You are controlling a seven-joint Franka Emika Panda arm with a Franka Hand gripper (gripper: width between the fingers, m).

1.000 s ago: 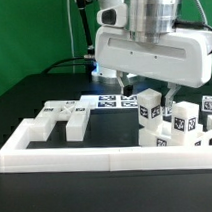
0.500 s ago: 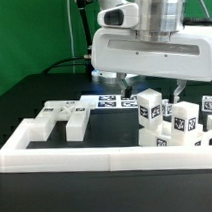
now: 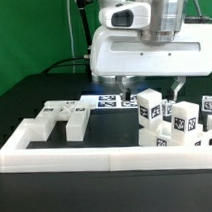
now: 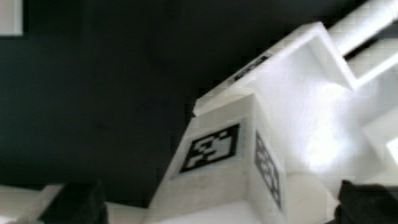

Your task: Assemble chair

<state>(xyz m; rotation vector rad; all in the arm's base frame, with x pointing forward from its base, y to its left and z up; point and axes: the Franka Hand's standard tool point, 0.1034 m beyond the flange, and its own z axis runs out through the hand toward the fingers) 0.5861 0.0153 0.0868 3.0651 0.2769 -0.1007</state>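
The chair parts are white tagged pieces inside the rail. A flat forked slab [image 3: 62, 118] and a small block [image 3: 35, 129] lie at the exterior view's left. Several upright tagged blocks stand clustered at the right, the tallest [image 3: 149, 108] at the cluster's left. My gripper [image 3: 151, 89] hangs just above that cluster, fingers spread wide and holding nothing. In the wrist view the tagged block [image 4: 228, 150] sits below and between my two dark fingertips [image 4: 71, 205], and the gripper [image 4: 217, 208] is open around it without touching.
A long low white border rail [image 3: 96, 154] runs along the front and turns up the left side. The marker board [image 3: 107, 100] lies flat behind the parts. Black table and a green backdrop lie beyond.
The gripper has turned in place. The white parts have not moved.
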